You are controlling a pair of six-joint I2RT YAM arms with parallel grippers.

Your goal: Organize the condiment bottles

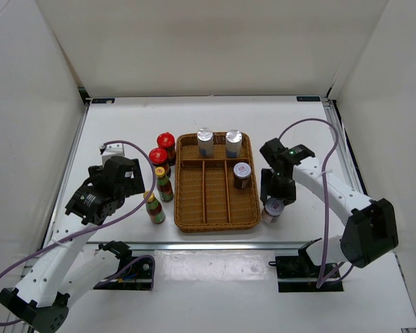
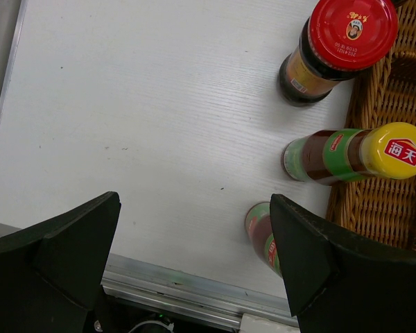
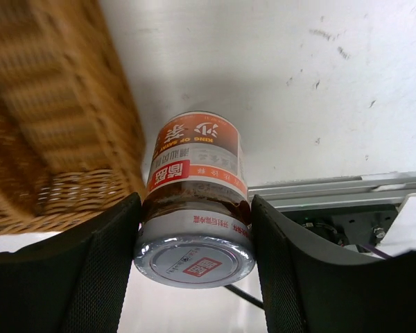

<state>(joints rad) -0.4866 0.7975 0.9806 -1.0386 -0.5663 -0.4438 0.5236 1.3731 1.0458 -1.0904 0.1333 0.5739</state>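
Note:
My right gripper [image 1: 274, 200] is shut on a silver-capped shaker [image 3: 194, 208] with an orange label, its fingers [image 3: 100, 270] on both sides of the cap. The shaker is held in the air just off the near right corner of the wicker tray [image 1: 218, 222]. Three more silver-capped shakers are in the tray: two at the back [image 1: 205, 141] [image 1: 234, 142] and one on the right [image 1: 242, 175]. Two red-capped jars [image 1: 166, 144] [image 1: 159, 158] and two yellow-capped bottles [image 1: 163, 182] [image 1: 154, 207] stand left of the tray. My left gripper [image 2: 194, 263] is open and empty, with the nearer yellow-capped bottle [image 2: 262, 232] just beside its right finger.
The tray's left and middle long compartments [image 1: 204, 191] hold nothing. The table's metal front rail [image 2: 187, 288] runs right under my left gripper. White walls enclose the table on three sides.

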